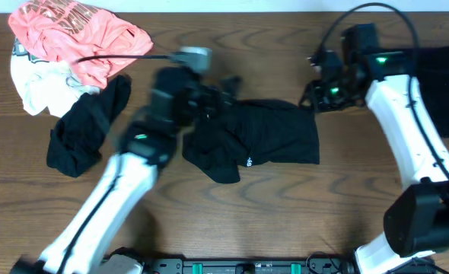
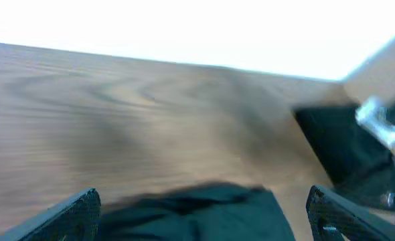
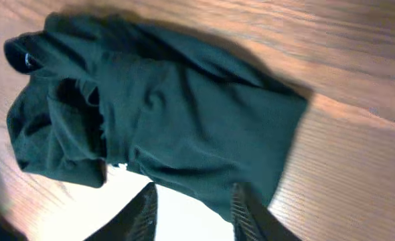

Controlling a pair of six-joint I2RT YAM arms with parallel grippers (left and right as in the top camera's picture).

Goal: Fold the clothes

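A dark green-black garment (image 1: 266,137) lies crumpled at the table's middle. My left gripper (image 1: 218,93) hovers over its upper left edge. In the blurred left wrist view the gripper (image 2: 204,201) is wide open, with the garment (image 2: 204,217) lying between and below the fingers. My right gripper (image 1: 313,97) is at the garment's upper right corner. In the right wrist view the gripper (image 3: 194,192) has its fingers apart, and the garment's (image 3: 171,114) corner edge lies on the table, well below the right finger.
A pile at the far left holds a pink garment (image 1: 72,34), a white one (image 1: 38,87) and a black one (image 1: 84,133). Another dark cloth (image 1: 447,84) lies at the right edge and also shows in the left wrist view (image 2: 331,150).
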